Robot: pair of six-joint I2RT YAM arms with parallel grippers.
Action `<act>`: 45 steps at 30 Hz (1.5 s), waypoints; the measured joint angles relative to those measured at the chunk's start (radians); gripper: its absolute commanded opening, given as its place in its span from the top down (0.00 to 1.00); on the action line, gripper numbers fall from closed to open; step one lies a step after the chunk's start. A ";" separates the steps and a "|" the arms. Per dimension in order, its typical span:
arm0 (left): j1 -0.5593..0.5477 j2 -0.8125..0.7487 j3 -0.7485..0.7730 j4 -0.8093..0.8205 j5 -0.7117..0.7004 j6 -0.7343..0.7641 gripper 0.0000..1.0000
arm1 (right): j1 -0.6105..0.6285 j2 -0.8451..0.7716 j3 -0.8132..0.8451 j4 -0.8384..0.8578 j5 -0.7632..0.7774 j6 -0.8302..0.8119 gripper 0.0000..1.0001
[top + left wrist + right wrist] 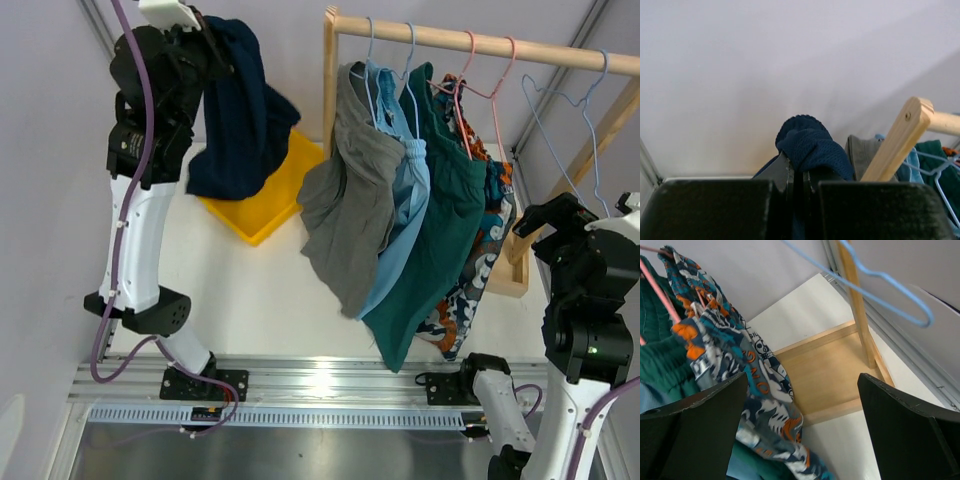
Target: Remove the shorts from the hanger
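Note:
My left gripper (205, 40) is raised high at the far left and shut on the navy shorts (240, 115), which hang down from it above the yellow bin (275, 200). In the left wrist view the navy fabric (812, 147) bunches over the closed fingers. The grey shorts (350, 195), light blue shorts (408, 200), dark teal-green shorts (445, 230) and cartoon-print shorts (485, 260) hang on hangers from the wooden rail (480, 42). My right gripper (555, 215) is open and empty at the right, beside the print shorts (755, 375). An empty blue hanger (575, 100) hangs at the rail's right end.
The rack's wooden base (830, 370) lies under my right gripper. The rack's left post (897, 142) stands close to my left gripper. A metal rail (320, 385) runs along the table's near edge.

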 measured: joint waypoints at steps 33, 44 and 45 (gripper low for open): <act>0.182 0.231 -0.575 0.288 -0.019 -0.096 0.01 | 0.132 -0.057 0.095 -0.034 0.026 -0.026 0.01; 0.142 -0.054 -0.966 0.191 0.036 -0.202 0.01 | 0.132 0.085 0.223 0.089 -0.238 -0.028 0.01; 0.123 -0.131 -1.027 0.188 0.040 -0.208 0.01 | 0.132 0.110 0.232 0.101 -0.240 -0.030 0.01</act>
